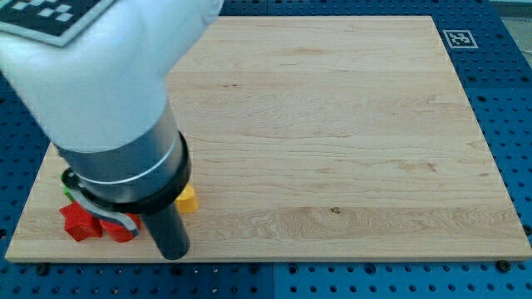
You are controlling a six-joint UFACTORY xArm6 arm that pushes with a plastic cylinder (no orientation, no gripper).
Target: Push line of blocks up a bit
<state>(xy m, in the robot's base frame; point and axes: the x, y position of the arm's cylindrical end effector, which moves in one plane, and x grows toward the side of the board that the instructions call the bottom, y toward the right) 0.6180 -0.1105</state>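
1. The wooden board lies on a blue pegboard table; a black-and-white marker tag sits just off the board's corner at the view's top right.
2. The white arm comes in from the view's top left and fills that corner; its dark collar hangs over the board's corner at the view's bottom left.
3. The blocks sit clustered in that corner; most of the cluster is hidden under the collar, so how they line up cannot be told.
4. A red block, its shape unclear, shows at the view's left of the rod; a second red piece lies just beside it, partly covered.
5. A sliver of green block peeks out above the red ones, against the collar's edge; its shape cannot be made out.
6. A yellow block shows at the view's right of the rod, touching or just beside it; only part is visible.
7. There is no claw to open or close; the arm ends in a plain dark rod; my tip rests near the board's bottom edge, below the yellow block and to the right of the red ones.
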